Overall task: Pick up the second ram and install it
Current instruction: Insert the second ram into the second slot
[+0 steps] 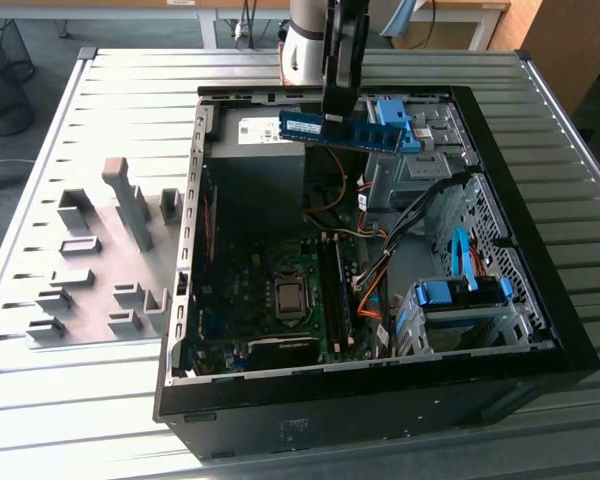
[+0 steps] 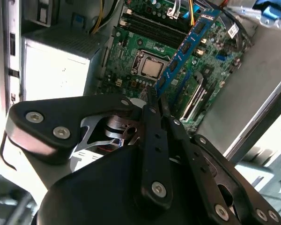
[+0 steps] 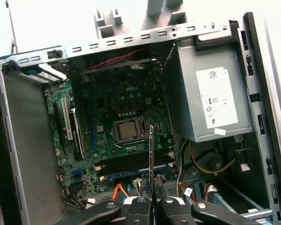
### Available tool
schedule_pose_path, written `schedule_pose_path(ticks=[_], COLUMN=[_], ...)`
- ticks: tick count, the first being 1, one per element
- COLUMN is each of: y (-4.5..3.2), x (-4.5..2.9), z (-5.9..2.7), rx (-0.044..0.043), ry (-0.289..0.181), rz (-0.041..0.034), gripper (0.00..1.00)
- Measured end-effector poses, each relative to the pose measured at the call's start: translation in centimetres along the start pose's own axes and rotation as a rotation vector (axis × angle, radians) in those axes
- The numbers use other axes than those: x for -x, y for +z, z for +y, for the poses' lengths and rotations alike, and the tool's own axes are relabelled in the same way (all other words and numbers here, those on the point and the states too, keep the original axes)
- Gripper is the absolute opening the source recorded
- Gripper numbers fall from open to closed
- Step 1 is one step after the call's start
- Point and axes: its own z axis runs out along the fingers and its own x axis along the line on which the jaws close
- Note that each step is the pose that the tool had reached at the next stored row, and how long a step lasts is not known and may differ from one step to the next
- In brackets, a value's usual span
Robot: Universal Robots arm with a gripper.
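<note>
Holding the second ram [image 1: 348,132] from above, the gripper [image 1: 338,108] has its jaws drawn narrow on the board. The stick hangs level in the air over the far part of the open computer case [image 1: 570,340], well above the motherboard [image 1: 245,290].

The arm is cut off by the frame edge in the exterior view. The clamped stretch of the stick is hidden between the black fingers [image 2: 152,136]. In the first wrist view the stick shows edge-on as a thin line, its faces unreadable.

Stick: flat blue board with a row of small dark chips. Motherboard: green, with a square metal CPU socket [image 1: 290,297] and long dark memory slots [image 3: 131,161]. One slot looks bluish; cannot tell whether it is occupied.

Surroundings: grey power supply box [image 3: 185,93], orange cables [image 1: 375,285] beside the slots, a blue drive caddy [image 1: 458,297], and grey fixture blocks [image 1: 75,245] on the slatted metal table [image 1: 90,400], on the exterior view's left.
</note>
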Motion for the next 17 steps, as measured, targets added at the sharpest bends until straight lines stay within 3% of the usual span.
schedule_pose_path(ticks=[5,17], y=[0.07,0.08], x=[0.0,0.0], z=[0.0,0.0], rx=[-0.0009,-0.001], ry=[0.057,0.057], rz=[-0.0014,-0.0015], gripper=[0.14,0.14])
